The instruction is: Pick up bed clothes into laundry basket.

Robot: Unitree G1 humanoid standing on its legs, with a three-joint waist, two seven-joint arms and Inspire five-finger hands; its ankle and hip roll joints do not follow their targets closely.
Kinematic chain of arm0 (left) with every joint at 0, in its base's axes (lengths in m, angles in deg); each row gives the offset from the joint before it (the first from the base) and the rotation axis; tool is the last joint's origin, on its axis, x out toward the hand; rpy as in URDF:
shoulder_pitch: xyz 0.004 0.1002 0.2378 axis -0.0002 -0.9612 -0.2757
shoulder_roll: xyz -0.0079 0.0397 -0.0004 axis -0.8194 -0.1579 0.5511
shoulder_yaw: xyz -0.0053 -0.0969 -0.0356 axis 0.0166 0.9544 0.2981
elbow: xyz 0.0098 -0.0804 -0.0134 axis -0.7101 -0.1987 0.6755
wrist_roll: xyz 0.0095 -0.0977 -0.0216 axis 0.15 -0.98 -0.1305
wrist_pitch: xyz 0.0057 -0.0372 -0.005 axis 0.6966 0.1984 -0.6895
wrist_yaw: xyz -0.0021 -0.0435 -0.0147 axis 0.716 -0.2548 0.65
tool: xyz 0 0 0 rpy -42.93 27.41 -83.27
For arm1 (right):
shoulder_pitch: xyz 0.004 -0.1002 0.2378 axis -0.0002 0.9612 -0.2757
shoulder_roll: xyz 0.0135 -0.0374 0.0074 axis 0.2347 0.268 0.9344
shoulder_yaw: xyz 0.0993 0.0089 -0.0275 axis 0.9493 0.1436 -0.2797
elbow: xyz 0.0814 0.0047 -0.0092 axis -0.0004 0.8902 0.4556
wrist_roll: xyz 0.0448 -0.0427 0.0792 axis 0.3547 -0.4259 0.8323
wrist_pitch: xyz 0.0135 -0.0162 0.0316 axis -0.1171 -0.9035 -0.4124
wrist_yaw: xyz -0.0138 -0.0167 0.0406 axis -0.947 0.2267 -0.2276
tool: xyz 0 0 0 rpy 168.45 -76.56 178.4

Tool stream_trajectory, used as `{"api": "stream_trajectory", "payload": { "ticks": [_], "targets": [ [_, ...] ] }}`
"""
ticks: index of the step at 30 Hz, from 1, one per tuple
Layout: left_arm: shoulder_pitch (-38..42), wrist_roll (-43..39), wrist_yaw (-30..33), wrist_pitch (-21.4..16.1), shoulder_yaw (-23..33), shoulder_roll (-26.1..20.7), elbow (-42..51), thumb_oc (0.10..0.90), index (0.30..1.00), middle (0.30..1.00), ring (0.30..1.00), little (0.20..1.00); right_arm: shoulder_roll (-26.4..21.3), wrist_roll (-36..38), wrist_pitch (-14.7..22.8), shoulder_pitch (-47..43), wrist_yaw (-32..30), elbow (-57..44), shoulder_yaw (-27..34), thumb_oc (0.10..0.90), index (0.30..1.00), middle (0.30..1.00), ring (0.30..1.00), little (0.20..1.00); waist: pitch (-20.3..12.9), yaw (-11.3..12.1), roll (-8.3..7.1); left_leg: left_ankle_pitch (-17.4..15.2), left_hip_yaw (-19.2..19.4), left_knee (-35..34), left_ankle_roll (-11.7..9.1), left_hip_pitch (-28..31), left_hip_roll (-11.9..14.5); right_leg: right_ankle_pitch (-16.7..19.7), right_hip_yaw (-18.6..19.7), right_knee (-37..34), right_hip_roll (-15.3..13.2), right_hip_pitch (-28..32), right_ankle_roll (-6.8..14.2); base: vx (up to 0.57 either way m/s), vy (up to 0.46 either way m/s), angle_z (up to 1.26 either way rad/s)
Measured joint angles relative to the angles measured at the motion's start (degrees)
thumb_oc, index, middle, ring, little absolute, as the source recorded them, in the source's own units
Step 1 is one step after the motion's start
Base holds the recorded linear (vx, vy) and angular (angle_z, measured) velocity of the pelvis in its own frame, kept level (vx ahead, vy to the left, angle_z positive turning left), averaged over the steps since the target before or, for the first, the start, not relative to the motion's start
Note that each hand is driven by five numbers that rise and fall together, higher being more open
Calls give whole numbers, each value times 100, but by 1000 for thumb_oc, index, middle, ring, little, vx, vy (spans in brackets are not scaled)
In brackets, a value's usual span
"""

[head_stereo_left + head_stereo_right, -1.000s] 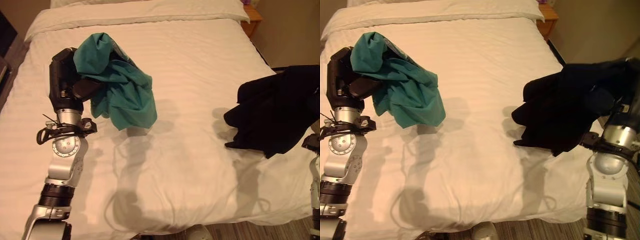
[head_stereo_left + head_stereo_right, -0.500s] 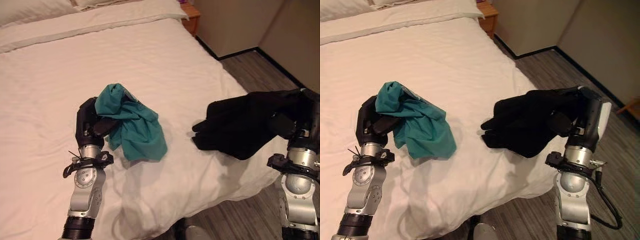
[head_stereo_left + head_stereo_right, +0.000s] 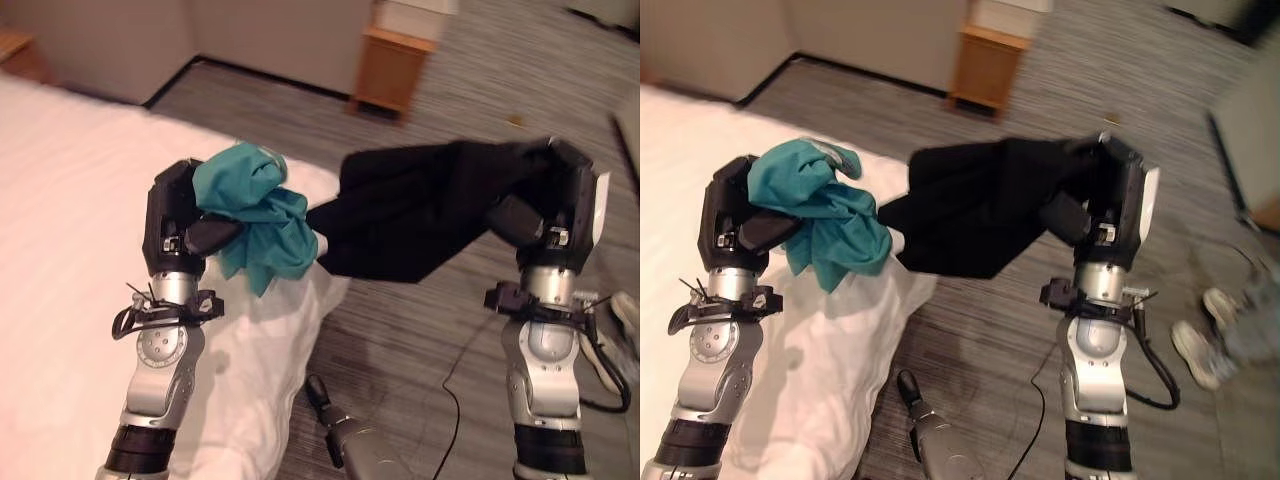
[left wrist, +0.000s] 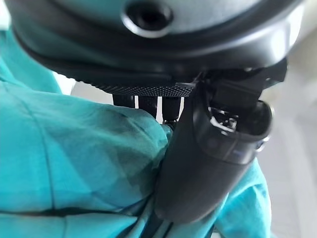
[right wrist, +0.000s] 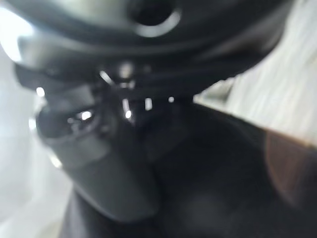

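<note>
A crumpled teal garment (image 3: 258,220) hangs from my left hand (image 3: 178,222), which is shut on it above the corner of the white bed (image 3: 70,260). In the left wrist view the thumb presses into the teal cloth (image 4: 74,163). A black garment (image 3: 410,220) is stretched out to the left from my right hand (image 3: 545,205), which is shut on it over the floor. Its free end reaches the teal garment. The black cloth (image 5: 208,188) lies against the thumb in the right wrist view.
Grey striped floor (image 3: 420,340) lies right of the bed corner. A small wooden nightstand (image 3: 393,68) stands by the far wall. A person's shoes (image 3: 1200,345) show at the right edge.
The camera has swung far to the right, from the bed toward the floor. Both hands have kept their garments and come closer together, the black one now reaching the teal one.
</note>
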Motion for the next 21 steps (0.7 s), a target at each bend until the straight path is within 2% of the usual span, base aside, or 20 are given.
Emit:
{"api": "stream_trajectory", "payload": {
  "ticks": [1,2,3,4,5,6,7,8,9,10,11,12,13,14,16,20,21],
  "targets": [
    [-46,37,6,-1,25,134,2,400,300,300,300,300,-233,63,-101,230,16,9,53,400,300,300,300,300,126,91,280,-137,283,-86,-203,233,132,216,-466,1252,-225,-59,-222,-272,122,-208],
    [-190,86,9,-1,172,30,-15,400,300,300,300,300,-159,89,-124,346,42,46,-65,400,300,300,300,300,56,272,74,-325,664,436,-95,72,80,966,-592,1545,-427,106,-873,-479,198,-213],
    [-342,106,-17,-9,349,-89,-23,400,300,300,300,300,1,110,-123,410,81,86,-183,400,300,300,300,300,-76,385,-226,-502,941,1187,77,-249,121,1403,-538,837,-488,462,-893,-215,70,-220],
    [-442,108,59,-20,549,-88,-29,400,300,300,300,300,61,149,-113,341,160,119,-297,400,300,300,300,300,-202,468,-435,-839,905,1546,244,-783,-157,1682,-179,-237,-253,607,-167,-372,81,-268],
    [-348,91,126,-19,844,55,-34,400,300,300,300,300,-147,266,-91,80,175,73,-350,400,300,300,300,300,-107,611,-133,-530,614,920,561,-1608,-348,1728,-397,-465,-289,414,919,-237,-17,-237],
    [-122,94,114,38,850,190,-128,400,300,300,300,300,-417,291,-102,25,179,27,-241,400,300,300,300,300,230,444,474,304,379,660,411,-1662,195,1278,-628,844,-234,435,621,-313,-64,-152],
    [-81,102,94,64,815,239,-247,400,300,300,300,300,-469,344,-220,185,156,28,-215,400,300,300,300,300,235,359,468,393,377,585,403,-1579,135,905,-545,1492,-584,548,751,-217,-122,-69],
    [-195,139,4,70,790,230,-216,400,300,300,300,300,-527,380,-306,387,150,20,-172,400,300,300,300,300,117,352,385,602,524,293,271,-1430,99,484,-342,1951,-937,774,900,-227,-149,-49],
    [-258,143,-17,75,775,227,-154,400,300,300,300,300,-529,389,-305,521,148,-25,-121,400,300,300,300,300,12,334,345,720,551,145,216,-1424,88,349,-294,1908,-1038,976,987,-202,-161,-44],
    [-287,150,-7,66,743,181,-46,400,300,300,300,300,-523,408,-286,688,164,-95,-37,400,300,300,300,300,-71,357,261,931,558,-92,137,-1429,90,198,-259,1258,-1043,1538,1127,-191,-155,-21],
    [-313,149,0,53,760,127,-24,400,300,300,300,300,-497,434,-289,705,158,-92,-59,400,300,300,300,300,-134,435,154,1006,656,-187,58,-1441,86,178,-107,420,-943,1945,1153,-177,-192,-35],
    [-346,159,14,55,785,76,-36,400,300,300,300,300,-491,465,-289,694,166,-92,-152,400,300,300,300,300,-198,514,45,1115,763,-260,-25,-1454,65,192,-3,-256,-874,2220,1065,-187,-198,-45],
    [-454,213,23,59,845,125,-58,400,300,300,300,300,-508,509,-288,683,233,-92,-288,400,300,300,300,300,-218,551,105,1259,795,-336,-176,-1467,185,551,21,-995,-648,2516,683,-186,-216,-36],
    [-557,262,10,58,871,124,-56,400,300,300,300,300,-510,513,-289,708,278,-91,-358,400,300,300,300,300,-234,560,134,1339,788,-386,-269,-1452,276,658,10,-1209,-548,2610,576,-179,-205,-15],
    [-725,284,-6,57,856,210,-54,400,300,300,300,300,-552,558,-288,774,300,-85,-425,400,300,300,300,300,-283,568,223,1556,725,-446,-429,-1489,513,739,9,-1336,-263,2628,460,-176,-190,2],
    [-919,280,-18,61,849,308,-58,400,300,300,300,300,-589,678,-287,790,296,-87,-412,400,300,300,300,300,-300,605,260,1715,596,-378,-631,-1539,813,742,2,-1363,29,2613,194,-149,-103,-5],
    [-930,280,-15,60,837,363,-60,400,300,300,300,300,-628,732,-279,786,287,-83,-415,400,300,300,300,300,-296,702,221,1868,-98,-72,-847,-1716,867,694,109,-1199,56,2437,10,-185,-82,-41]
  ]
}}
